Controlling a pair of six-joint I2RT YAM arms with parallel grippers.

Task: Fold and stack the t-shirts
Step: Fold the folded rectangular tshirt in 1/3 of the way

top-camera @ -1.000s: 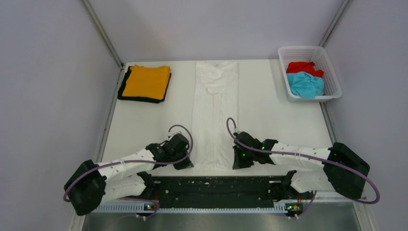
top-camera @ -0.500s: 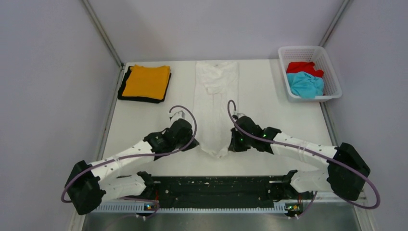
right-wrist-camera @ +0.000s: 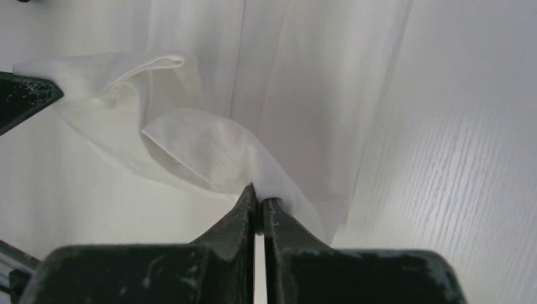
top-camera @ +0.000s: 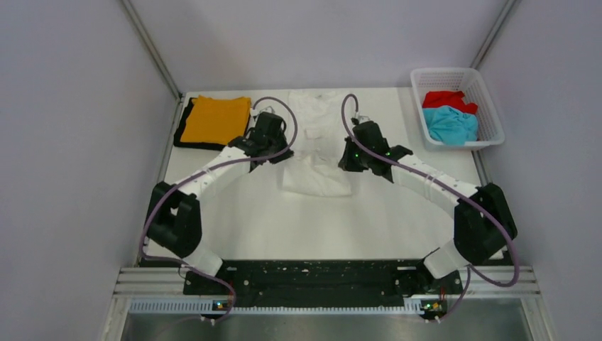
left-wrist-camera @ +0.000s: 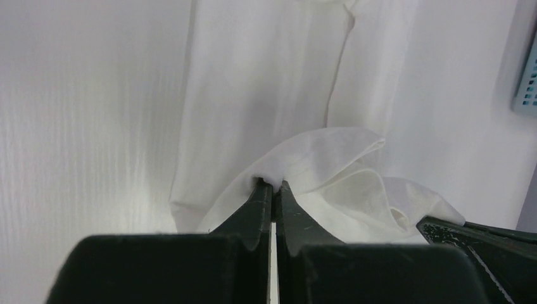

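Looking down from the overhead view, both arms are stretched out toward the far half of the white table [top-camera: 234, 213], one on each side of the long white soft-cloth t-shirt [top-camera: 316, 179]. The left gripper [left-wrist-camera: 273, 185] has its two black fingers squeezed together on a fold of that white cloth, with no gap between them that I can see. The right gripper [right-wrist-camera: 258, 190] is doing the same on its side, clamped tight on a bit of the hem. Between the two of them the near end of the shirt is lifted up and doubled over the rest, so it sags in a loose, rumpled loop, while the far part with the collar lies flat on the table near the back edge. Both wrist views show the raised cloth draping between the two grippers with the flat shirt body underneath. Off to the left at the back sits a neatly folded orange t-shirt [top-camera: 215, 119] lying right on top of a folded black t-shirt [top-camera: 206, 147], just the black edges peeking out. Over in the far right corner is the white plastic lattice basket [top-camera: 495, 121], with a crumpled red t-shirt [top-camera: 444, 99] toward the back and a bunched-up teal t-shirt [top-camera: 452, 125] in front of it, touching.
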